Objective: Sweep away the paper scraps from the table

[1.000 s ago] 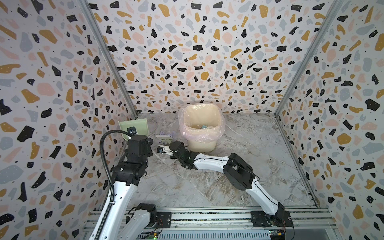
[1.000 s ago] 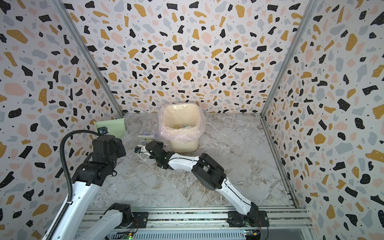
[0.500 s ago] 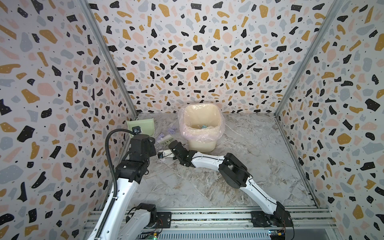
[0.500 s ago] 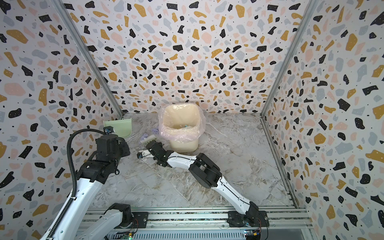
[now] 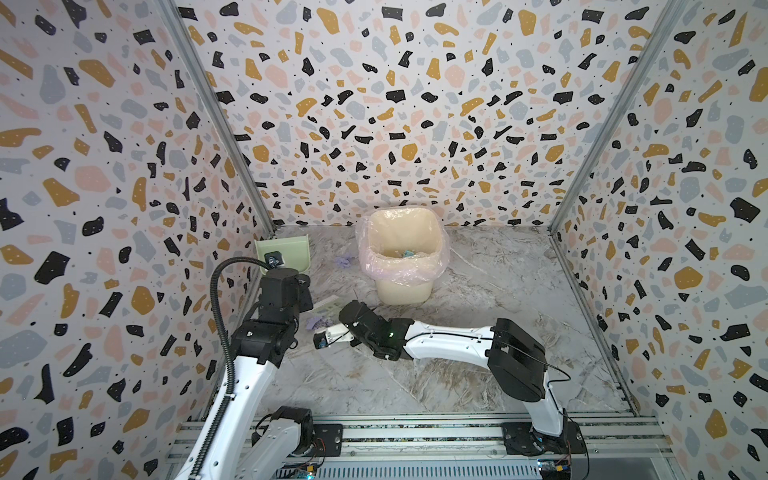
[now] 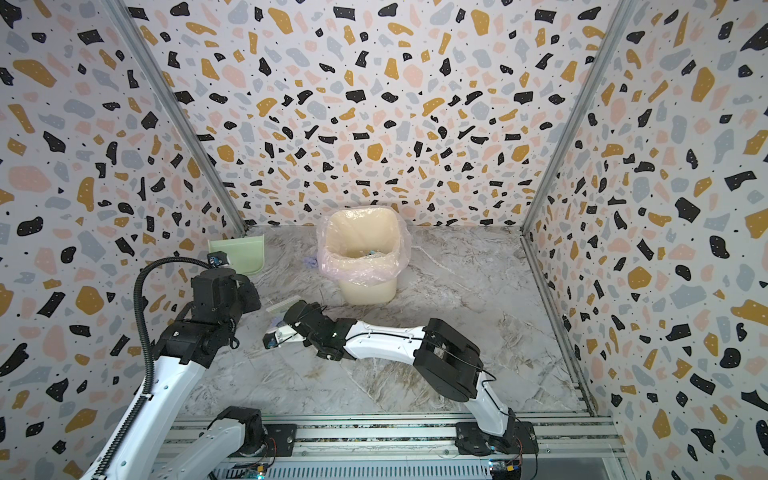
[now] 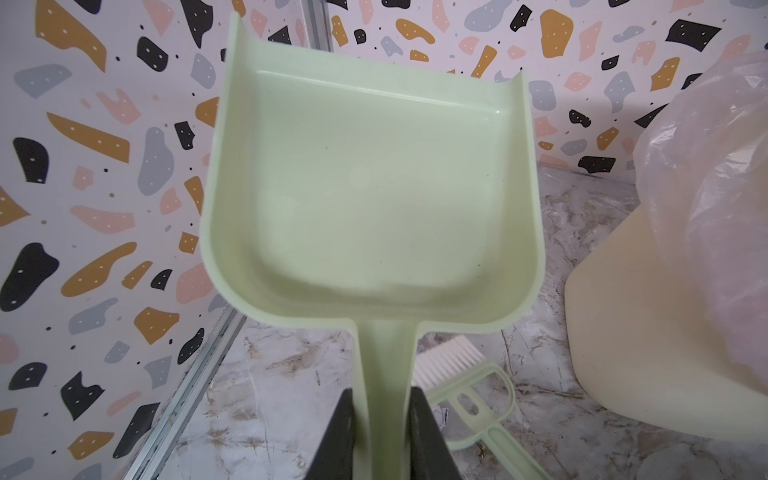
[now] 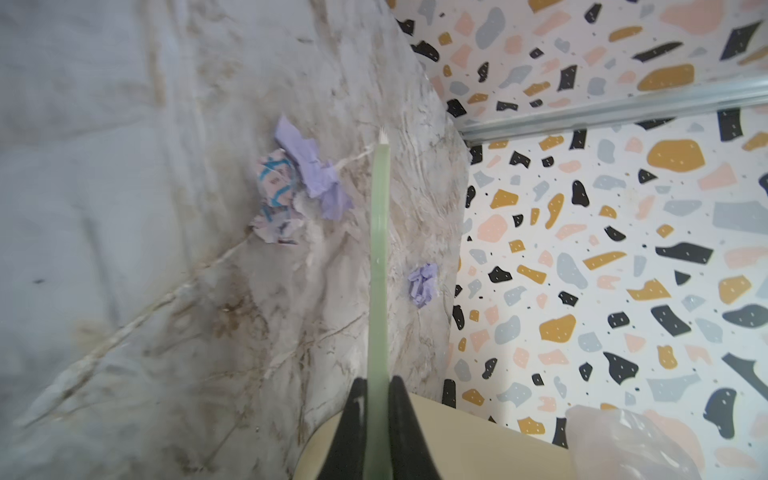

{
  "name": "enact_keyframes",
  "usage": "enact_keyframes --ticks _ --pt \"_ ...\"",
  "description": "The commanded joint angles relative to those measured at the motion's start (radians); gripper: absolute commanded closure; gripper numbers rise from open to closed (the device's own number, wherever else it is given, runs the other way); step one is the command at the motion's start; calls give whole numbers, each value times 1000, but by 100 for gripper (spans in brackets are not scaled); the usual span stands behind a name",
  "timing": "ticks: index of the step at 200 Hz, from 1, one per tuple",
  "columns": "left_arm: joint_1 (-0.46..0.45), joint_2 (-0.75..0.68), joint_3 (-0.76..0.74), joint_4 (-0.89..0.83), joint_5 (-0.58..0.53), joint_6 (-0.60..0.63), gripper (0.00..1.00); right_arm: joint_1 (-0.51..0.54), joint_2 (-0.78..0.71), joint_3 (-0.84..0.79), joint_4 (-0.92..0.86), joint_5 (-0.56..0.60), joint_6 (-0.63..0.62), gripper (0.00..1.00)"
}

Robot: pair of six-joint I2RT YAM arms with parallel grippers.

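In the left wrist view my left gripper (image 7: 382,390) is shut on the handle of the pale green dustpan (image 7: 365,187), which is held off the table at the back left (image 5: 282,253). My right gripper (image 8: 377,380) is shut on the thin green handle of the brush (image 8: 380,249); its white bristles (image 5: 328,305) lie low over the table (image 5: 478,374). Paper scraps lie beside the brush: a lavender one (image 8: 311,174), a printed white one (image 8: 276,191) and a small lavender one (image 8: 423,284). Both top views show a lavender scrap (image 5: 316,322) (image 6: 275,322) by the brush and one (image 5: 345,261) near the bin.
A cream bin (image 5: 401,286) with a pink translucent liner (image 5: 374,266) stands at the back middle, with a light blue scrap (image 5: 407,252) inside. Terrazzo walls close in on three sides, and a metal rail (image 5: 415,432) runs along the front edge.
My left arm has shifted the dustpan slightly right. My right wrist has swung toward the front, drawing the brush nearer the lavender scrap.
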Motion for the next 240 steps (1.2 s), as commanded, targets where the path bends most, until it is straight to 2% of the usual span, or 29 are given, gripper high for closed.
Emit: enact_keyframes --ticks 1,47,86,98,138,192,205,240 --pt "6 -5 11 49 17 8 100 -68 64 78 77 44 29 100" --pt "6 -10 6 48 23 12 100 -143 280 308 254 113 -6 100" --pt "6 -8 -4 50 32 19 100 -195 468 570 242 107 -55 100" --pt "6 -10 -7 51 30 22 100 -210 478 563 261 77 -42 100" --pt "6 -2 -19 57 31 37 100 -228 521 585 166 12 -17 100" --pt "6 4 -34 74 44 39 100 -184 488 611 -97 -47 46 100" --pt "6 1 -36 76 47 38 100 -161 443 563 -125 -44 61 100" --pt "6 -16 -32 73 48 38 100 -72 236 298 -122 5 107 100"
